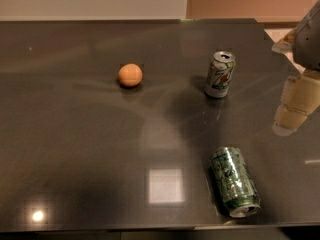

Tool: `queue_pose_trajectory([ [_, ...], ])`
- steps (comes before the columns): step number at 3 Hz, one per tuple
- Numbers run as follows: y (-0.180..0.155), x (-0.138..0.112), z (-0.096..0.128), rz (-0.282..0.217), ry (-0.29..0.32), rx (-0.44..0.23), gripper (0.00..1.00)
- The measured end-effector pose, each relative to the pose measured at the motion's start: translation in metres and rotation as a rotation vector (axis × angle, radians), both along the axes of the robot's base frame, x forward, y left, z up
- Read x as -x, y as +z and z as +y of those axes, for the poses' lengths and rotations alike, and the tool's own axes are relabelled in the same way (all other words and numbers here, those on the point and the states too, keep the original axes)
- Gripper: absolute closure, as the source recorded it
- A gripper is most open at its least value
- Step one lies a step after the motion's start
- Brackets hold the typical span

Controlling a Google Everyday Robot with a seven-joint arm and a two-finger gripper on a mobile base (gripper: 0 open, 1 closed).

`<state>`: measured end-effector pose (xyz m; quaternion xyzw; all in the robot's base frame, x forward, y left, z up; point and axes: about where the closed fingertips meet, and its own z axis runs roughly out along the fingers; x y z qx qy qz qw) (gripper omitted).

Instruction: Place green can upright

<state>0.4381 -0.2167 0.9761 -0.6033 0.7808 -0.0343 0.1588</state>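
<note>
Lying on its side near the front edge of the desk (pixel 75 149), toward its right corner, the green can (pixel 234 181) is ungrasped, so reaching is the step in hand. The gripper (pixel 294 111) hangs at the right edge, well apart from it; it is open. Next it must come down and clasp the can's body, then tip it up. Two cans in all, the pale can (pixel 220 74) upright, and one orange ball (pixel 130 75).

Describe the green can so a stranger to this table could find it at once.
Start at the dark table and go to its near edge, right of centre, nearer than the gripper at the right side. The green can lies there on its side, unlike the pale can standing upright farther back.
</note>
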Motion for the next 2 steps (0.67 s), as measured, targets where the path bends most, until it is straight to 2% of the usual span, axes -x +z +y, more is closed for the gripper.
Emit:
queue_pose_trajectory([
  [1,0.0,0.0,0.0,0.0,0.0,0.0,0.0],
  [2,-0.0009,0.0068,0.0084,0.006,0.086,0.0,0.0],
])
